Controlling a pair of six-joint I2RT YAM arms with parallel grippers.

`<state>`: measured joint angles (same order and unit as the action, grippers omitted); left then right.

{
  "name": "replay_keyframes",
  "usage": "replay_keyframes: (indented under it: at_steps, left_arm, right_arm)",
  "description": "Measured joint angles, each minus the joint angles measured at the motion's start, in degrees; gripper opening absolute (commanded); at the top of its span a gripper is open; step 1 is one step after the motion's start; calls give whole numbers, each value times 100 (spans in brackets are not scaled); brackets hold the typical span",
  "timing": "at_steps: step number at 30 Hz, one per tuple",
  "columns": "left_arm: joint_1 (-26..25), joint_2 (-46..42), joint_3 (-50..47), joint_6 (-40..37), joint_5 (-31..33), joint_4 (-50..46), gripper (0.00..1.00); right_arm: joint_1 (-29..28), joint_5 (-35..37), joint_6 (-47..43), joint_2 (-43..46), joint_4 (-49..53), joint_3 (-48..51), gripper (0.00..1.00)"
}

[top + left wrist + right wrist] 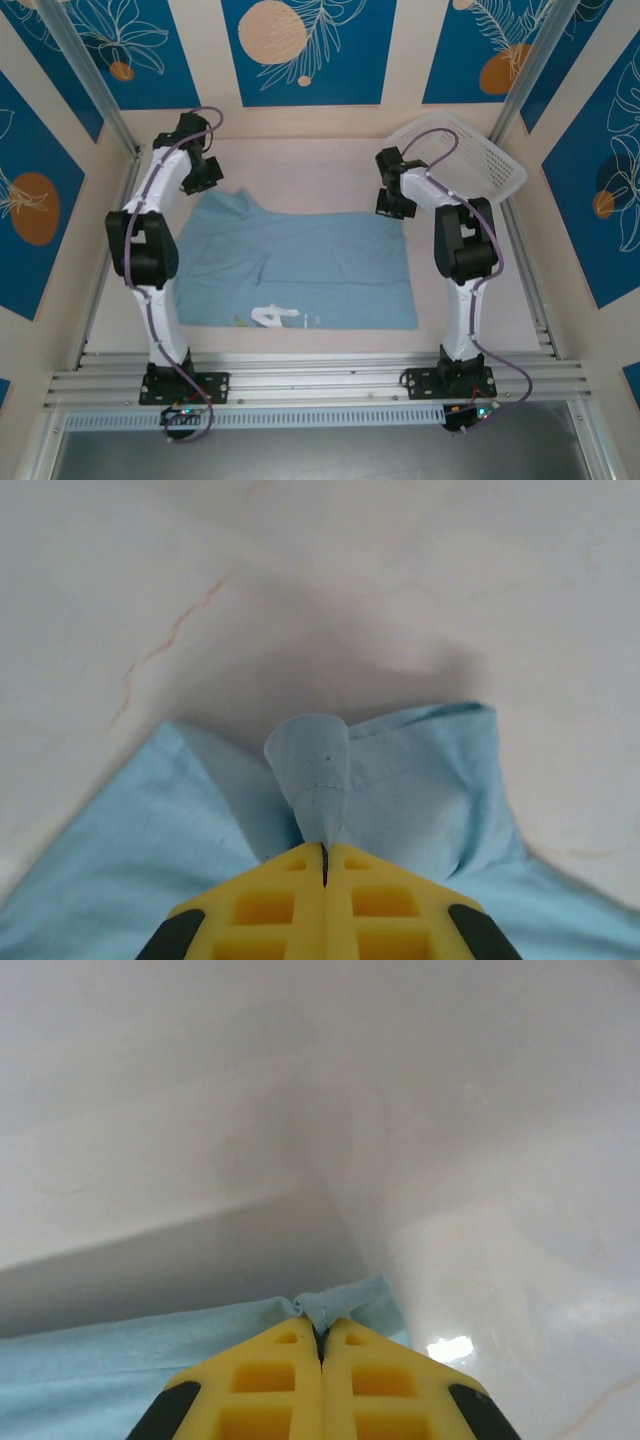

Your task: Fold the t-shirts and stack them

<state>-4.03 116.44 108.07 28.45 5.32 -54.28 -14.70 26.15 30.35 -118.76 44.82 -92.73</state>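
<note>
Sky-blue t-shirt spread flat at centre of the top view, white lettering near its lower edge. Bare table open above the shirt's upper edge, with narrower strips at left and right. White basket tilted at upper right, close behind the right arm. Left gripper pressed together on a raised peak of cloth at the shirt's upper-left corner. Right gripper pinching the upper-right corner right at its edge. Fingertips hidden under the wrists in the top view; lettering too small to read.
</note>
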Motion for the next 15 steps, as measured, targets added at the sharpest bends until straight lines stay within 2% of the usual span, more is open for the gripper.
replay_keyframes:
  at_steps: [8,15]
  left_arm:
    - [0,-2002,-1956,476,328,173,0]
    - [0,-3738,-3377,872,686,61,0]
  right_arm:
    - [-146,-85,28,1287,-68,750,0]
    - [-282,-221,247,2315,-15,1897,0]
